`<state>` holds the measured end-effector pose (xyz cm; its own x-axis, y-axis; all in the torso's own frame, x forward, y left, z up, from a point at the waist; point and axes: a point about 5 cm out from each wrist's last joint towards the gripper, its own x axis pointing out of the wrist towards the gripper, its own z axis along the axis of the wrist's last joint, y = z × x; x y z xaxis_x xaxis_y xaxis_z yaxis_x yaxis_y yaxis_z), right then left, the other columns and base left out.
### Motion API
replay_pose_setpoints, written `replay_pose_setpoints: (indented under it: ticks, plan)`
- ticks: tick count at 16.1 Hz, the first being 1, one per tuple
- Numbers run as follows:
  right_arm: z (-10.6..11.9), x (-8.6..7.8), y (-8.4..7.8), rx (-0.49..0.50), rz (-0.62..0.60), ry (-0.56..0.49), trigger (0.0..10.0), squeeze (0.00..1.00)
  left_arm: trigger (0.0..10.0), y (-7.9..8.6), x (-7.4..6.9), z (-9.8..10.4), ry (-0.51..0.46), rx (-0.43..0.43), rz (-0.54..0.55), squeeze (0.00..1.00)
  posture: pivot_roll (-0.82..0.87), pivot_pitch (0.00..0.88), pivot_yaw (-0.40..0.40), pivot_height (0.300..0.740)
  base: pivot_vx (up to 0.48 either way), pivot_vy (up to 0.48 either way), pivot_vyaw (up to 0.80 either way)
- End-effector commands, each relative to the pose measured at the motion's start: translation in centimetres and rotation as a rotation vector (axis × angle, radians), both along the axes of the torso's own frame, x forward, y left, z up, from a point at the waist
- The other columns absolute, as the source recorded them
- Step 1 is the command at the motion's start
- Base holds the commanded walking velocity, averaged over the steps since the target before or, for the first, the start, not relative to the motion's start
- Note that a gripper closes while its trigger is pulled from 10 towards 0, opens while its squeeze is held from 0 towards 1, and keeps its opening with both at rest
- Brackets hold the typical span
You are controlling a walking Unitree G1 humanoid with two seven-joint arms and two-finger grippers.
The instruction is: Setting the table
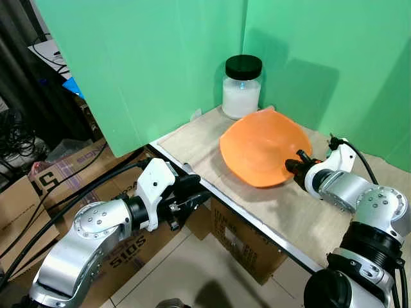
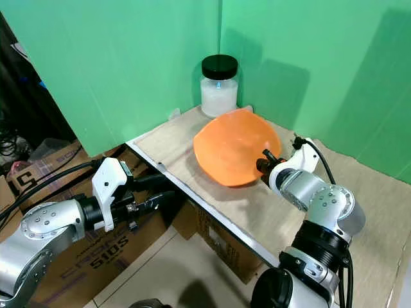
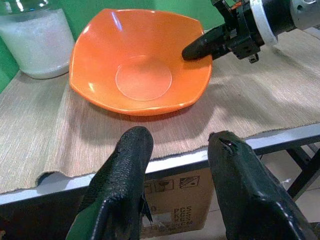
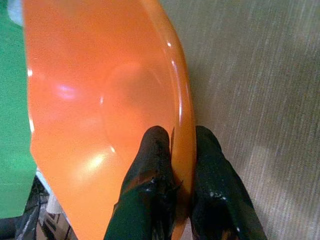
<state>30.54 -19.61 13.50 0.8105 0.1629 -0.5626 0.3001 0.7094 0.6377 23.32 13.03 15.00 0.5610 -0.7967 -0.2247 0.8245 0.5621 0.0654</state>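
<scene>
Orange bowl (image 1: pixel 260 146), glossy, squarish rim, on woven mat (image 1: pixel 289 205) near table's back corner beside jar (image 1: pixel 242 86). Left wrist view: left gripper (image 3: pixel 177 187) spread, off front edge. Right wrist view: right gripper (image 4: pixel 181 172) clamped on bowl rim, one finger inside, one outside.

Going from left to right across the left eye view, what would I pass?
Cardboard boxes on the floor → the left tool, open by the table edge → white-filled jar with a black lid → orange bowl → the right tool, shut on the bowl's rim.
</scene>
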Motion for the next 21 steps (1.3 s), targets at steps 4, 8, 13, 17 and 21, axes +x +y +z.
replay_pose_setpoints:
  ticks: [4, 8, 13, 17, 21]
  plan:
    - [3.6, 0.0, -0.6, -0.021, -0.036, -0.160, 0.0, 0.00, 10.0, -0.2, 0.3, 0.4, -0.050, 0.028, -0.006, 0.00, 0.11, 0.000, 0.061, 0.740, 0.000, 0.000, 0.00]
    - [7.5, -1.4, -1.4, -0.201, -0.084, -0.445, 0.0, 0.00, 10.0, 0.3, 1.0, 1.7, -0.152, -0.018, 0.125, 0.00, 0.09, 0.000, 0.067, 0.740, 0.000, 0.000, 0.00]
    - [9.0, -4.2, 1.4, -0.465, 0.086, -0.720, 0.0, 0.00, 10.0, 0.5, 2.1, 2.7, -0.310, -0.007, 0.348, 0.00, 0.11, 0.000, 0.056, 0.740, 0.000, 0.000, 0.00]
    - [8.6, -5.5, 3.7, -0.559, 0.162, -0.806, 10.0, 0.00, 10.0, 0.8, 2.3, 3.0, -0.313, -0.069, 0.505, 0.00, 0.10, 0.000, 0.056, 0.740, 0.000, 0.000, 0.00]
    - [7.2, -5.6, 4.0, -0.614, 0.169, -0.787, 10.0, 0.00, 10.0, 1.4, 2.7, 3.4, -0.349, -0.038, 0.596, 0.00, 0.12, 0.000, 0.038, 0.740, 0.000, 0.000, -0.60]
